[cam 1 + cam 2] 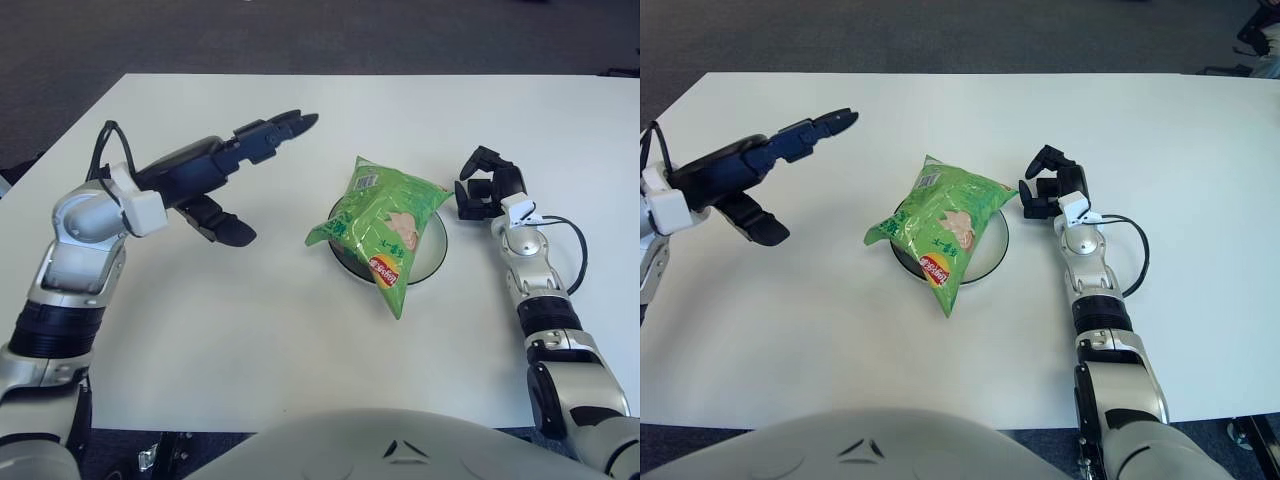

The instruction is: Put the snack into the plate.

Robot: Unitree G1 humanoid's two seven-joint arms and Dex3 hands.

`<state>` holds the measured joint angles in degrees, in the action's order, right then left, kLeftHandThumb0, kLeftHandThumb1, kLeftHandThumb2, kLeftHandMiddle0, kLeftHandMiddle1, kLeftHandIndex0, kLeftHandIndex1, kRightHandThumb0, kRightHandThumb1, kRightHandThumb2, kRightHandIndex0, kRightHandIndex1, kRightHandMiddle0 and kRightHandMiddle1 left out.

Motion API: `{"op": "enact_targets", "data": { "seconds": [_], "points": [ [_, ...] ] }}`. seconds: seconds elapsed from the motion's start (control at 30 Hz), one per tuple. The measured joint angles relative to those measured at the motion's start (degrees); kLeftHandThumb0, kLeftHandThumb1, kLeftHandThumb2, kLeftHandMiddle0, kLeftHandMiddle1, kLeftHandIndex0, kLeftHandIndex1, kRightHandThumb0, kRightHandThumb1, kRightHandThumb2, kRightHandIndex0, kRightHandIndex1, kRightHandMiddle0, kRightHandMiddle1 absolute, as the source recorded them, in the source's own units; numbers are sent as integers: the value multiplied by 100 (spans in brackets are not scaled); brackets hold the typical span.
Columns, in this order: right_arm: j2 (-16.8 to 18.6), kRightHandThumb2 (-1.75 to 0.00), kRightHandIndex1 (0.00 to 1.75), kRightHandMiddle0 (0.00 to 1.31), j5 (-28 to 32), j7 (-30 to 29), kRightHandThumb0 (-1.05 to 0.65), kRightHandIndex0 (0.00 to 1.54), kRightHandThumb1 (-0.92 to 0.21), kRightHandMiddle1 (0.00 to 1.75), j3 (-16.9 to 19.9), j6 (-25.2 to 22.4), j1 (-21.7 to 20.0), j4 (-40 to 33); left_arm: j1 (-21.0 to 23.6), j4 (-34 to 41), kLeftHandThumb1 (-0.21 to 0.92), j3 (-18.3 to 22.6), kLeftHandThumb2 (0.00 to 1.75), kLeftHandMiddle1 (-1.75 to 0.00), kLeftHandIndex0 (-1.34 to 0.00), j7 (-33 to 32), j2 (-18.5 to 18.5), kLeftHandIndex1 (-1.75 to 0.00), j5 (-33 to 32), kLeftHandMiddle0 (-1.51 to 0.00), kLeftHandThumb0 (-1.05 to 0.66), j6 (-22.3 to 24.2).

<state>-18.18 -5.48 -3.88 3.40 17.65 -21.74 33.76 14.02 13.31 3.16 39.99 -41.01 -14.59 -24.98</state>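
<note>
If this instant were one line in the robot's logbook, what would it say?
green snack bag: lying across dark-rimmed pale round plate, overhanging front rim | left hand: open, empty, left of bag | right hand: beside plate's right edge

A white tabletop (300,330) fills most of the view, with dark floor (300,35) beyond its far edge. A round plate (433,252) sits directly on it, slightly right of centre. A green snack bag (385,222) lies across the plate, its lower end hanging past the rim at about 6 o'clock. A black cable (577,245) shows at the plate's 3 o'clock.
</note>
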Motion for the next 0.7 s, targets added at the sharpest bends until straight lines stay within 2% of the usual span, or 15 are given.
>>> {"op": "enact_targets", "data": {
  "seconds": [0.13, 0.27, 0.43, 0.5, 0.6, 0.7],
  "points": [
    [7, -141, 175, 68, 0, 8, -51, 131, -24, 175, -2, -13, -3, 0, -281, -168, 89, 167, 31, -3, 0, -286, 292, -17, 76, -7, -101, 7],
    [11, -141, 175, 68, 4, 19, -51, 131, -24, 175, 2, -11, 7, -4, -670, -743, 90, 399, 32, -5, 0, -906, 736, -23, 537, -11, -101, -164],
    [-13, -140, 175, 67, 13, 28, -51, 130, -25, 175, 41, -9, 3, -76, -735, -2029, 92, 536, 36, -10, 0, -1358, 1127, -35, 821, -20, -100, -664],
    [-11, -140, 175, 67, 23, 34, -51, 130, -25, 175, 54, -35, 19, -95, -668, -2532, 91, 617, 36, -13, 0, -1514, 1396, -41, 713, -24, -97, -855],
    [-9, -139, 175, 67, 33, 37, -51, 129, -26, 175, 71, -56, 32, -97, -509, -3087, 89, 724, 34, -16, 0, -1587, 1867, -48, 278, -28, -92, -891],
    [15, -138, 175, 66, 32, 51, -51, 128, -26, 175, 68, -86, 26, -104, -306, -3404, 89, 771, 34, -17, 0, -1402, 2062, -50, -137, -30, -90, -778]
  ]
}}
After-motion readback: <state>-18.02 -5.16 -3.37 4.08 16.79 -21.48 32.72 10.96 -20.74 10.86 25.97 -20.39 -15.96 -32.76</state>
